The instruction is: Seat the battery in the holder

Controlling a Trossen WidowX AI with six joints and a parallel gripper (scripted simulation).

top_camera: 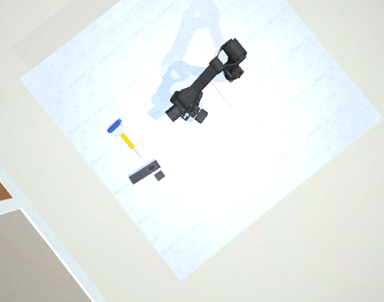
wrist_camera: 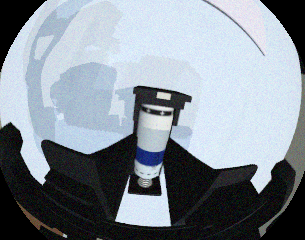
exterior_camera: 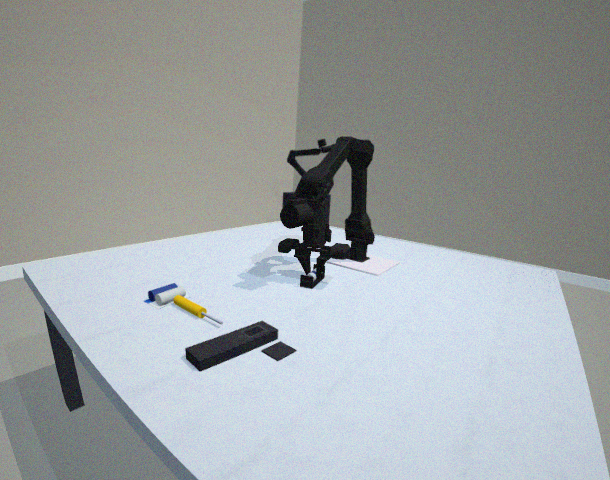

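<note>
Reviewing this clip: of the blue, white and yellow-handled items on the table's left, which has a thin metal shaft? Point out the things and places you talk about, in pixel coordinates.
The yellow-handled screwdriver (top_camera: 127, 141) (exterior_camera: 190, 305); its shaft points away from the blue and white items.

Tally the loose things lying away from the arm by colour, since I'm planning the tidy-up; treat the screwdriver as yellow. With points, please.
Black: 2 (long block (top_camera: 138, 176) (exterior_camera: 225, 345), flat square (top_camera: 159, 175) (exterior_camera: 279, 350))
Yellow: 1 (screwdriver (top_camera: 127, 141) (exterior_camera: 189, 305))
Blue: 1 (blue piece (top_camera: 114, 126) (exterior_camera: 163, 291))
White: 1 (white cylinder (top_camera: 118, 130) (exterior_camera: 170, 295))
Total: 5

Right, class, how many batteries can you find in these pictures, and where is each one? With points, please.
1. The battery (wrist_camera: 154, 137) is between the gripper's (wrist_camera: 153, 165) fingers, over the holder (wrist_camera: 142, 91). Any inside the black case (top_camera: 138, 175) (exterior_camera: 227, 345) would be hidden.
</note>
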